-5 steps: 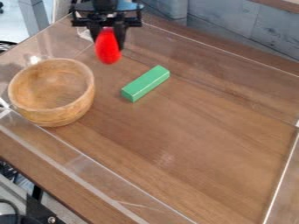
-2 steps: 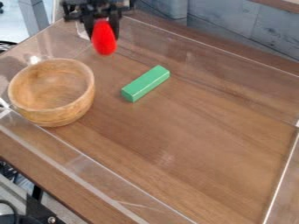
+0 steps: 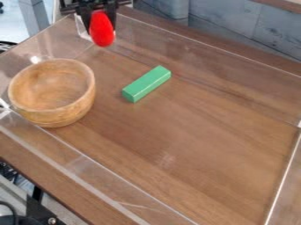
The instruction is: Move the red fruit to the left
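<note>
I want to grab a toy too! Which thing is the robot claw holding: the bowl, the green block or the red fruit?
The red fruit. It hangs in the claw above the table, while the wooden bowl and green block sit untouched on it.

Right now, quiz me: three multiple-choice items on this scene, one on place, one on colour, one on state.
1. Where is the bowl relative to the block?
A. left of it
B. right of it
C. on top of it

2. What colour is the block?
A. blue
B. green
C. yellow

3. What state is the fruit in?
A. lying in the bowl
B. resting on the block
C. held in the jaws, above the table

Answers: 1 A, the bowl sits at the image's left; 2 B, it is plainly green; 3 C, the jaws clamp its top.
</note>
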